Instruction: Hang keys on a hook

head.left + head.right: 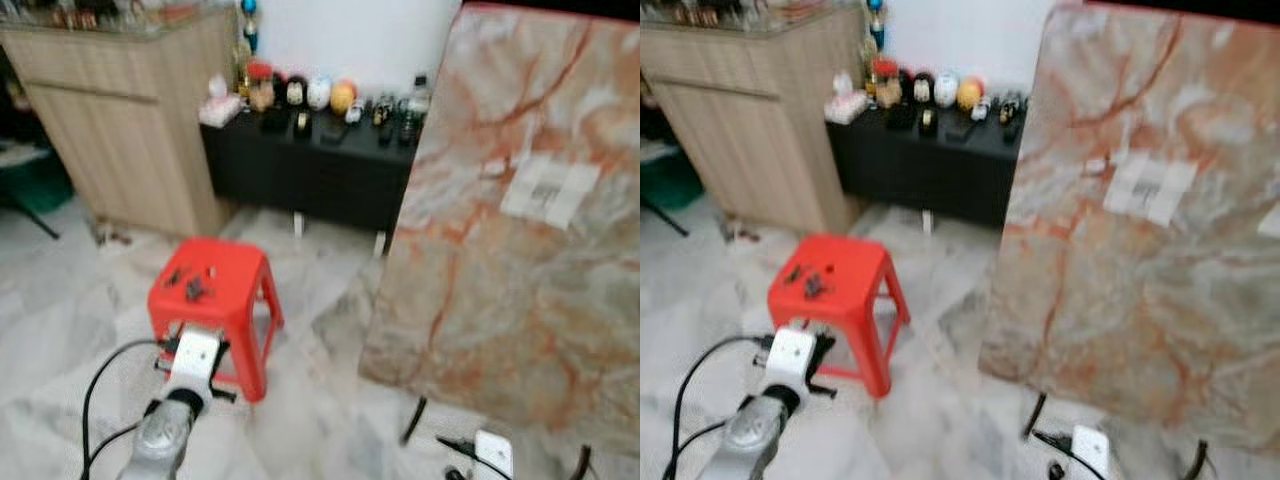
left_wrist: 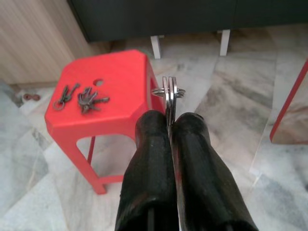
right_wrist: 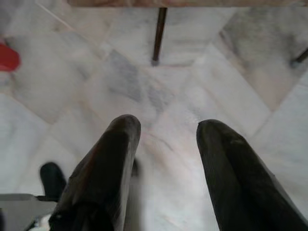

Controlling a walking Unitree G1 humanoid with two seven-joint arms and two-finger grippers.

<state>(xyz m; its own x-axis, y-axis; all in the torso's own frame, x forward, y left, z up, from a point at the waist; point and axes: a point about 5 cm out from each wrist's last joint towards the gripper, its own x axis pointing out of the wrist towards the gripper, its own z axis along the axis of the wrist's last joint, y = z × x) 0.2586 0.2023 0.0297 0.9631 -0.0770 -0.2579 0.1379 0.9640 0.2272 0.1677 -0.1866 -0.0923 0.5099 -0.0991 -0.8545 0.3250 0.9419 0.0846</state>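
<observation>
My left gripper [image 2: 171,121] is shut on a silver key ring [image 2: 168,92] that sticks out edge-on between the black fingertips. It hovers beside the near edge of a red plastic stool [image 1: 240,262]. Two dark bunches of keys [image 2: 83,98] lie on the stool's seat [image 2: 120,77] near a small hole. In the eye views my left arm [image 1: 192,362] reaches toward the stool's front. Low over the marble floor [image 3: 159,91], my right gripper [image 3: 168,129] is open with nothing between its fingers. I cannot make out a hook in these blurred views.
A large marble-patterned board [image 1: 520,220] leans on thin dark legs [image 3: 158,33] at the right, with a white patch [image 1: 548,190] on it. A black low cabinet [image 1: 310,175] with small ornaments and a wooden cabinet [image 1: 120,120] stand behind. The white device [image 1: 493,452] low in the eye views is part of my right gripper.
</observation>
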